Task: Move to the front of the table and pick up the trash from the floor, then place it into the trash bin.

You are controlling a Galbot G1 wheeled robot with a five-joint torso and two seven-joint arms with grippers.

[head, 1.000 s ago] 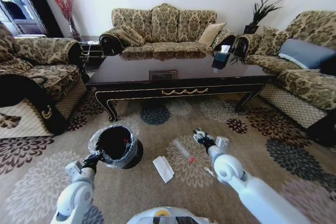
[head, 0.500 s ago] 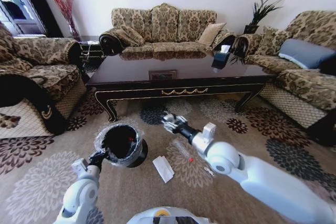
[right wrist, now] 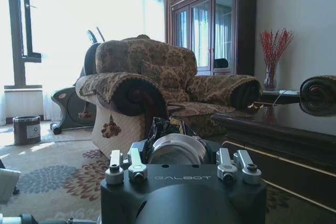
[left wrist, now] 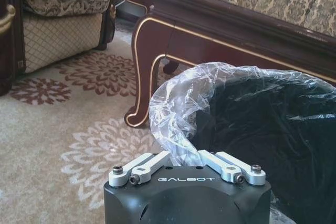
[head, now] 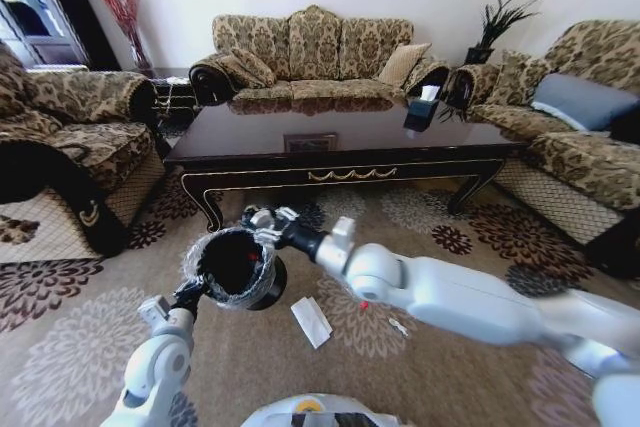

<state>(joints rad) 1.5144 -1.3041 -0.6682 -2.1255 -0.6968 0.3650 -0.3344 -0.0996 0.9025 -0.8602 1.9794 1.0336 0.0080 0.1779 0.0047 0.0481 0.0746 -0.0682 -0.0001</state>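
The black trash bin (head: 232, 269) with its clear bag liner is lifted slightly off the carpet, and my left gripper (head: 190, 297) is shut on its near rim. In the left wrist view the fingers (left wrist: 149, 163) pinch the crinkled bag at the trash bin (left wrist: 262, 129) edge. My right gripper (head: 263, 224) reaches across to the bin's far rim, half open around a round shiny piece of trash (right wrist: 167, 131). On the floor lie a flat white wrapper (head: 311, 322), a red tube tip (head: 363, 304) and a pale bit (head: 398, 326). Just behind stands the dark table (head: 340, 147).
Patterned sofas (head: 315, 52) surround the table on three sides, with an armchair (head: 60, 137) at the left and another sofa (head: 580, 117) at the right. A tissue box (head: 421, 107) sits on the tabletop. Open carpet (head: 480, 247) lies in front of the table.
My right arm has swung left from the litter on the carpet to the bin's far rim. The bin and my left gripper have shifted slightly right.
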